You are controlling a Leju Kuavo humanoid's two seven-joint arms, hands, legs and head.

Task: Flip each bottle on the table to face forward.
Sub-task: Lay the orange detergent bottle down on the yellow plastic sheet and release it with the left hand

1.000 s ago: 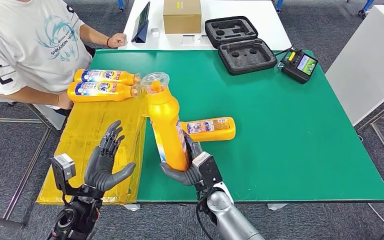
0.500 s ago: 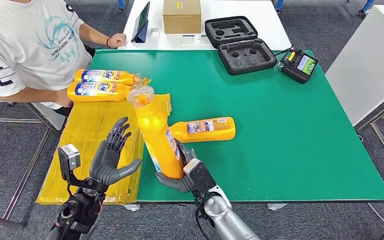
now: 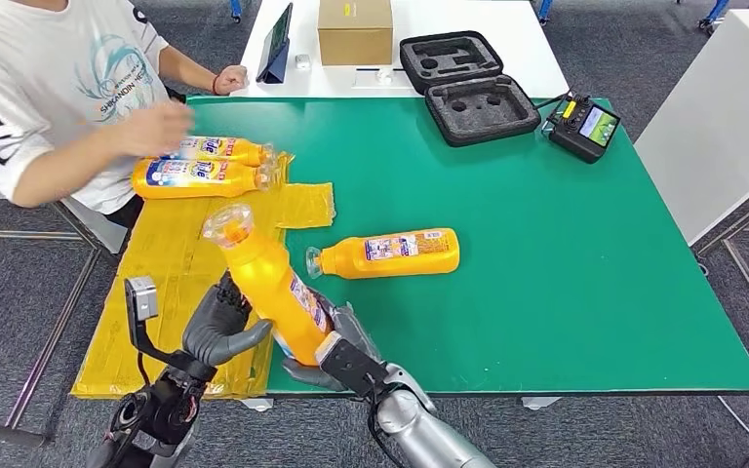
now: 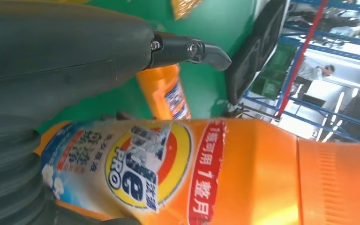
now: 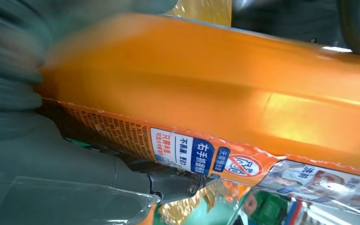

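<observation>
Presently, held item: tall orange plastic detergent bottle (image 3: pixel 271 291)
Long axis: tilted, clear cap up-left
Right hand (image 3: pixel 336 356): gripping base
Left hand (image 3: pixel 216 328): fingers open beside body

Foam-lined case (image 3: pixel 468 86) (open), cardboard box (image 3: pixel 355 30)

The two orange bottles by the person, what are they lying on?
The two orange bottles lie side by side on a crinkly yellow plastic sheet spread over the green table. What the sheet covers cannot be seen.
</observation>
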